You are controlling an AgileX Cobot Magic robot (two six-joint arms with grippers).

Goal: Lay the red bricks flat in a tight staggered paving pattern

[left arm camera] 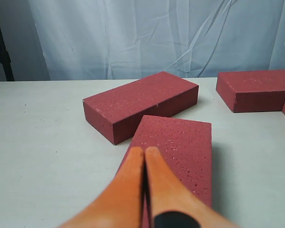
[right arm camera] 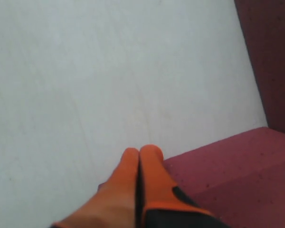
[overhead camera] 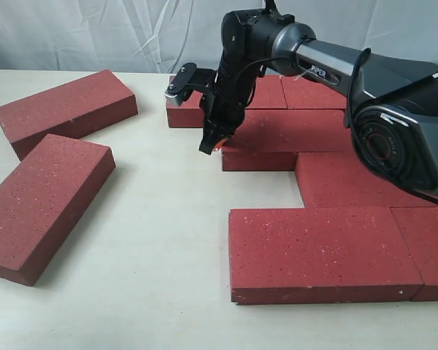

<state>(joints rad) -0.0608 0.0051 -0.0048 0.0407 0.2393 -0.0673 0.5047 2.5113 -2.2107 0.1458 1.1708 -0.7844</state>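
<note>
- The right gripper has its orange fingers pressed together on nothing, tips down at the left end of a paved brick.
- The left gripper is also pressed together and empty, above the near loose brick.
- The paving lies flat in staggered rows at the table's right, edges touching.
- A 2nd loose brick lies askew at the left, apart from the paving.

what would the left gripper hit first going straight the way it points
Hard to say. The nearer loose brick is right ahead of the left gripper, with the angled brick behind, but height is unclear, so whether it would hit either or pass above can't be told.
</note>
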